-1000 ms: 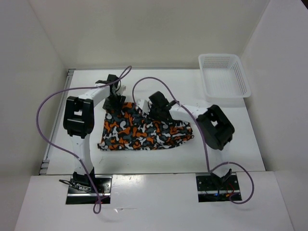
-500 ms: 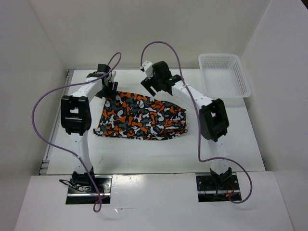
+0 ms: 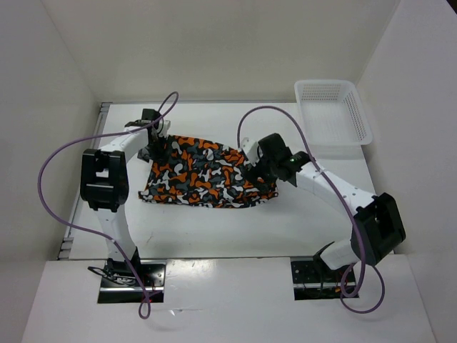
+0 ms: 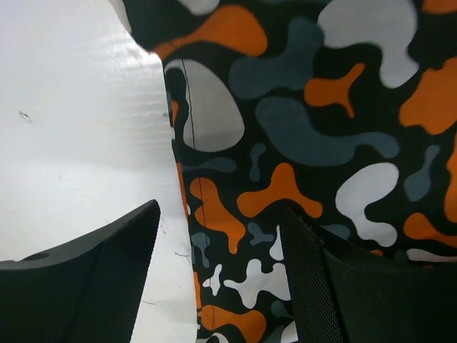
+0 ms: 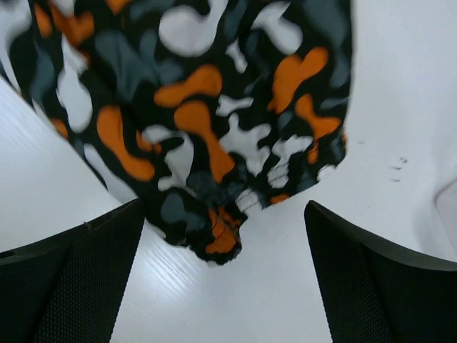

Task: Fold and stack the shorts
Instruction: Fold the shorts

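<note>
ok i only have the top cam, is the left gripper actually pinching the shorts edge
observer: no. The left wrist view shows the left gripper open, with the side edge of the shorts running between its fingers and nothing pinched.
operator: what's under each finger
observer: one is over bare table, the other over the print.
operator: and the right one
observer: the right gripper is open wide, with a puckered, bunched end of the shorts lying between its fingers, not clamped.

Plain white walls [image 3: 214,50] enclose a white table [image 3: 214,229].
</note>
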Tool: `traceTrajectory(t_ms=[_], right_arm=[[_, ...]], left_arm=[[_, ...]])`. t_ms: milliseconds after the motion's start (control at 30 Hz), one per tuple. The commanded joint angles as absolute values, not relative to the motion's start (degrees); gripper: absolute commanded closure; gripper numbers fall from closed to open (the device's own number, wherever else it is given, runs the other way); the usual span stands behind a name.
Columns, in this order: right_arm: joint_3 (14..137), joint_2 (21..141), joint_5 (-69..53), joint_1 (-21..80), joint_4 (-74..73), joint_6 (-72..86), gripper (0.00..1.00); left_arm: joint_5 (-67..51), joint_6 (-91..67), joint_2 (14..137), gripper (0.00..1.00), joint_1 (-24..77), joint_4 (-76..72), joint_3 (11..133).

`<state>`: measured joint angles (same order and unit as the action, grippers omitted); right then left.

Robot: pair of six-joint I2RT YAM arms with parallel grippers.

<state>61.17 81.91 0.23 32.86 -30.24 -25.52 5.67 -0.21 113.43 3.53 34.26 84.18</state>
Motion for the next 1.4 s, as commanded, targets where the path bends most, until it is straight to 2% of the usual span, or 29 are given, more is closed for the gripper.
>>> traceTrajectory(t_ms=[0,233,433,533,633,667,767,867,900,933,1033,1133,1233,1367], right_arm=[[57.8,80.5,0.8,32.9,-33.2,-34.5,0.05],[55.9,81.1,2.6,34.0,-32.4,-41.7,0.06],[55.9,82.2,3.2,37.3,-32.4,-45.7,0.06],[54.6,82.7,3.2,37.3,-31.2,-46.5,0.11],[54.0,83.8,3.2,37.3,-30.6,-47.8,0.21],[54.0,84.5,3.2,37.3,-30.1,-47.8,0.31],[53.3,84.5,4.3,37.3,-30.1,-48.5,0.46],[52.8,84.5,4.9,37.3,-29.5,-48.5,0.74],[52.8,84.5,4.9,37.3,-30.1,-49.2,0.96],[53.3,84.5,5.4,37.3,-31.1,-49.2,1.00],[54.1,82.9,5.4,37.3,-34.5,-51.8,1.00],[51.8,78.1,3.8,37.3,-35.7,-56.3,1.00],[47.6,72.3,0.5,37.3,-36.3,-58.6,1.00],[44.7,70.8,0.0,37.3,-35.3,-59.9,1.00]], left_arm=[[5.0,0.0,113.5,0.25,3.1,32.2,83.8],[3.3,0.0,114.5,0.25,3.1,32.2,86.8],[6.3,0.0,115.0,0.25,5.2,32.2,88.6],[6.3,0.0,117.2,0.25,5.8,32.2,91.3],[6.3,0.0,119.5,0.25,6.3,32.2,93.2],[6.3,0.0,119.5,0.25,6.3,32.2,93.9],[4.8,0.0,121.0,0.25,6.9,32.2,94.6],[4.8,0.0,124.7,0.25,6.9,32.2,96.3],[6.2,0.0,125.5,0.40,6.9,32.2,96.9],[6.2,0.0,126.1,0.53,6.9,31.5,96.9],[5.7,0.0,128.9,0.92,4.7,30.8,99.0],[7.8,0.0,131.4,0.97,3.5,31.4,102.2],[8.4,0.0,131.4,0.97,3.0,31.9,102.2],[9.8,0.0,131.4,0.97,3.0,31.9,102.2]])
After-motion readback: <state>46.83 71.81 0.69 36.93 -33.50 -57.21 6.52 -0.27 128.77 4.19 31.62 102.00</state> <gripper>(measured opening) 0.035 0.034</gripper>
